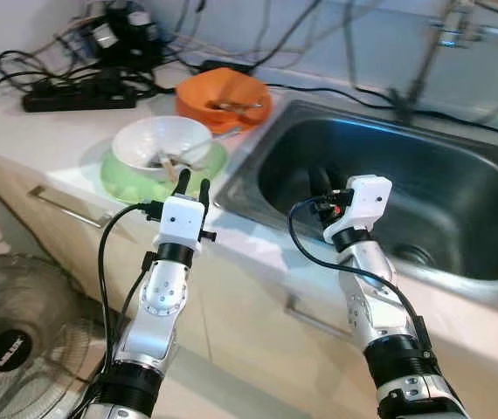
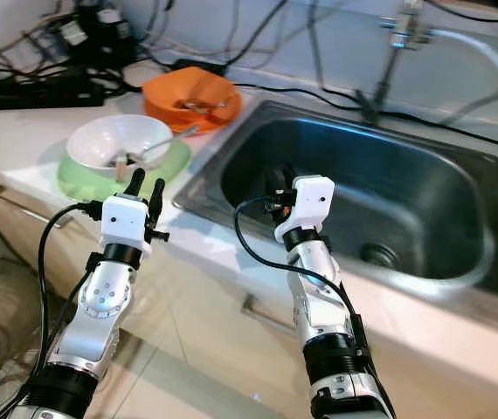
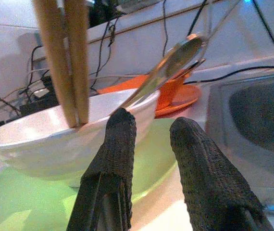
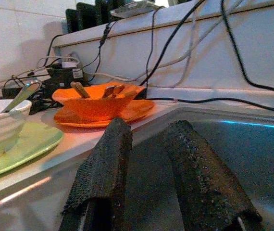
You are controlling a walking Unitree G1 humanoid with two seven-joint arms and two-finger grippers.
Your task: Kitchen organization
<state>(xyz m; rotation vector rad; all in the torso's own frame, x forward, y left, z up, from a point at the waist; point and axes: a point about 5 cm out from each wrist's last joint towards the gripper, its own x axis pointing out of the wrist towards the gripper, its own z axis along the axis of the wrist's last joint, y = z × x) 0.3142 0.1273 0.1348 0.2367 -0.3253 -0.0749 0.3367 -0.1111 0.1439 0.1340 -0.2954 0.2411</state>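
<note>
- The white bowl [image 1: 160,144] sat on a green plate [image 1: 120,179] at centre left of the left eye view, on the table [image 1: 35,131], with chopsticks [image 3: 65,57] and a spoon [image 3: 175,60] leaning in it.
- Behind it, toward the upper middle, an orange bowl [image 1: 223,94] stood on an orange plate [image 4: 132,109], also holding utensils.
- The left gripper [image 1: 192,185] hovered just in front of the green plate's near edge, fingers a little apart and holding nothing.
- The right gripper [image 1: 327,179] hung over the near left part of the sink [image 1: 459,201], right of centre; its fingers [image 4: 103,163] stood slightly apart and empty.
- A power strip [image 1: 79,94] and tangled cables lay at upper left; a fan [image 1: 9,340] stood on the floor at lower left.
- The step in hand looked like the approach to the white bowl, probably to carry the dishes to the sink.
- The next move would call for the left gripper to rise to the rim, open wider and close on the bowl wall without tipping out the loose chopsticks and spoon.
</note>
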